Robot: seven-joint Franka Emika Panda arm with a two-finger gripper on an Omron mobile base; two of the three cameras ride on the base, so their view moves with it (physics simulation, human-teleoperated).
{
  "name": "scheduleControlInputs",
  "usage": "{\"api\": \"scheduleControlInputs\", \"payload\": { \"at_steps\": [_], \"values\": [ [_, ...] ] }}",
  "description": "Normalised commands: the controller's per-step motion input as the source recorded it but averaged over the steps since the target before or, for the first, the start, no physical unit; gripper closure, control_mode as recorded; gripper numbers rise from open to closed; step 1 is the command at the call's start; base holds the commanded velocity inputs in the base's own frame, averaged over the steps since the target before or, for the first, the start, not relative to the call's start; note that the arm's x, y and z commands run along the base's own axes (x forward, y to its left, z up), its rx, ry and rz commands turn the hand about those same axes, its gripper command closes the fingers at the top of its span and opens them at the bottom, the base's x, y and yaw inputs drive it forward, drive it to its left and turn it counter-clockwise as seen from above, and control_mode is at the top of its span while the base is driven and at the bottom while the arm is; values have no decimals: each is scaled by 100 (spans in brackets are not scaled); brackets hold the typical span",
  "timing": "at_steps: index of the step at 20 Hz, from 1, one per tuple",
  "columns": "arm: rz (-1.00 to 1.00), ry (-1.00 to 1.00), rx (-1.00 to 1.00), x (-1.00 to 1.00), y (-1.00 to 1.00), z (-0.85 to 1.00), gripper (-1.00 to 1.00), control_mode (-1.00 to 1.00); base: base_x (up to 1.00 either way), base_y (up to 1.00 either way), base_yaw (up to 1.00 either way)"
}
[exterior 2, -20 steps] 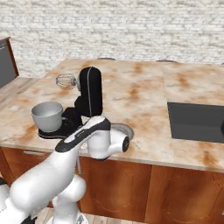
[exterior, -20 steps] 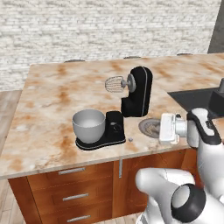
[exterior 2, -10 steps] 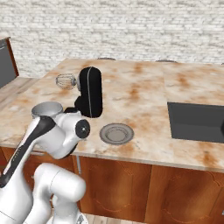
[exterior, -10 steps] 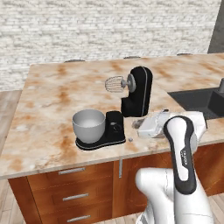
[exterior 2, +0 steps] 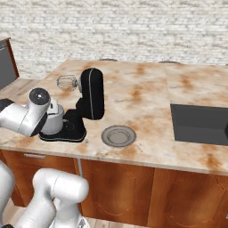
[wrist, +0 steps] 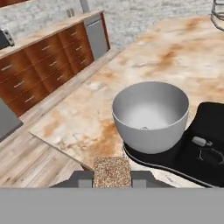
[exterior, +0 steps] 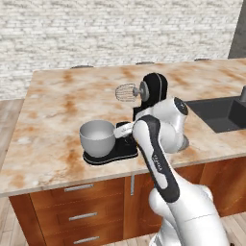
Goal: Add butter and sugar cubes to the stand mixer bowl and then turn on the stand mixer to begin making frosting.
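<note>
I see the stand mixer bowl (wrist: 151, 116) sitting on the flat black base of the stand mixer (exterior: 153, 93), near the front edge of the marble table (exterior: 57, 105); it is upright, and I can make out only a tiny speck on its floor, too small to name. The mixer's head is tilted up, so the wire whisk (exterior: 126, 92) hangs in the air above and behind the bowl rather than in it. From the hand camera, my fingers (wrist: 112, 178) are clamped on a small speckled brown cube (wrist: 112, 171), which fills the gap between them, and that cube hangs just short of the bowl's near rim, over the table edge. In the left base view the hand (exterior: 124, 129) sits right beside the bowl's rim on the side towards the mixer's neck, with the white arm bent across in front of the mixer. To the mixer's other side, in the right base view, a flat round grey plate (exterior 2: 118, 135) lies on the table, apart from the base, and beyond it a dark sunken sink (exterior 2: 199, 124).
</note>
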Motion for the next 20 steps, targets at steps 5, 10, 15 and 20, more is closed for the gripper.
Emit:
{"api": "scheduleControlInputs", "payload": {
  "at_steps": [5,10,15,20],
  "values": [
    [-17,39,-20,45,38,0,100,-100,0,0,0],
    [-17,20,-18,57,26,-5,100,-100,0,0,0],
    [-15,7,-17,52,11,-37,100,-100,0,0,0],
    [-11,3,-12,54,13,-49,100,-100,0,0,0]
  ]
}}
